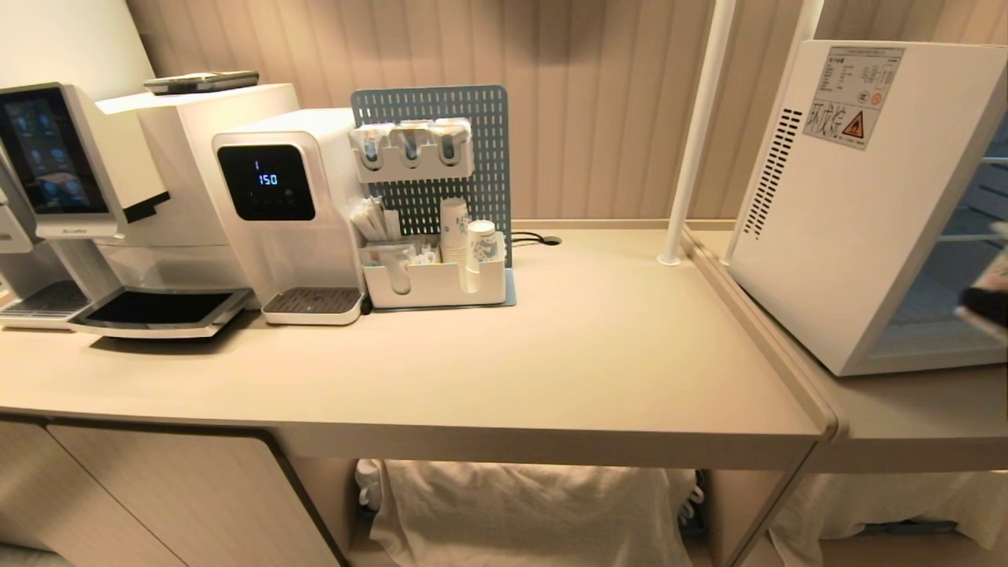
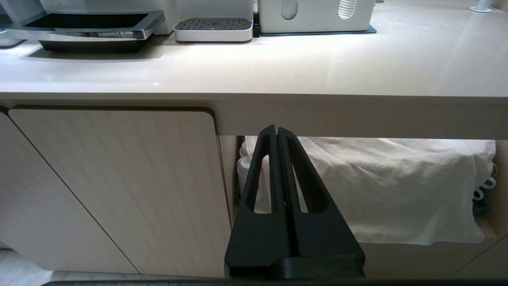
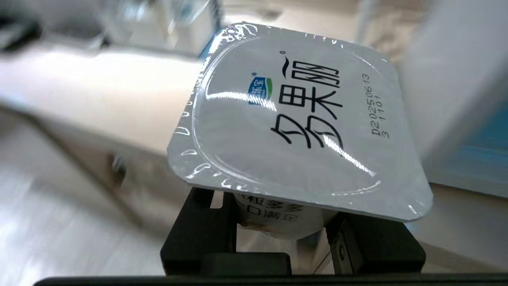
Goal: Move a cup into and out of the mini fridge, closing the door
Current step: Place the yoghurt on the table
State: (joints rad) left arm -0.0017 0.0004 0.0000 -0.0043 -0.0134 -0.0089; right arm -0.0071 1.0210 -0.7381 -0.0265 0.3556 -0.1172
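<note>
The cup [image 3: 293,115], small and white with a squarish foil lid printed in black characters, fills the right wrist view. My right gripper [image 3: 278,216] is shut on the cup's body just under the lid. In the head view that gripper [image 1: 984,303] is a blur at the far right edge, in front of the mini fridge [image 1: 850,213]. The fridge is a white box with vent slots and a warning sticker on its side. Wire shelves show at its front; I cannot make out the door. My left gripper [image 2: 276,133] is shut and empty, parked below the counter's front edge.
On the beige counter [image 1: 551,370] stand a coffee machine [image 1: 79,197], a white water dispenser [image 1: 283,213] and a pegboard organiser with paper cups [image 1: 465,236]. A white pole [image 1: 697,134] rises left of the fridge. White cloth [image 2: 397,186] hangs under the counter.
</note>
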